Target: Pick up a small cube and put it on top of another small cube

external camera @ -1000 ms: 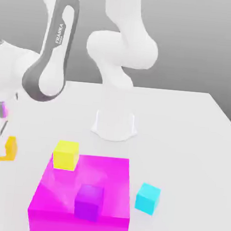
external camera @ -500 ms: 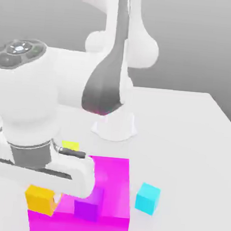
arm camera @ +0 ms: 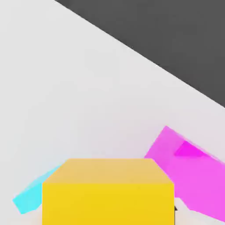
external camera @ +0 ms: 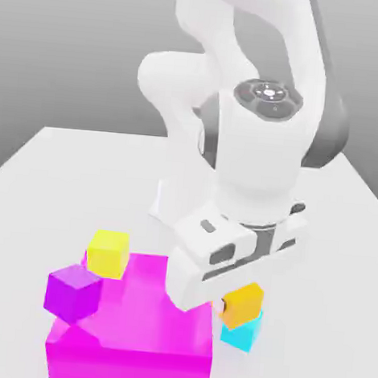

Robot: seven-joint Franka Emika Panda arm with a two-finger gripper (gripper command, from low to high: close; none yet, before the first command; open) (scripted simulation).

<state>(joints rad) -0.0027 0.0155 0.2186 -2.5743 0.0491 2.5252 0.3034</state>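
Orange cube (external camera: 243,303) gripped in end effector (external camera: 238,305), arm bent downward, directly above cyan cube (external camera: 242,333).

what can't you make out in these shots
- Exterior view: whether the orange cube already touches the cyan cube or hangs just above; the orange cube covers the cyan cube's top.
- Exterior view: the fingers, hidden behind the hand's body.
- Hand view: most of the cyan cube, covered by the orange cube.
- Hand view: the magenta block, cut off by the picture's edge.
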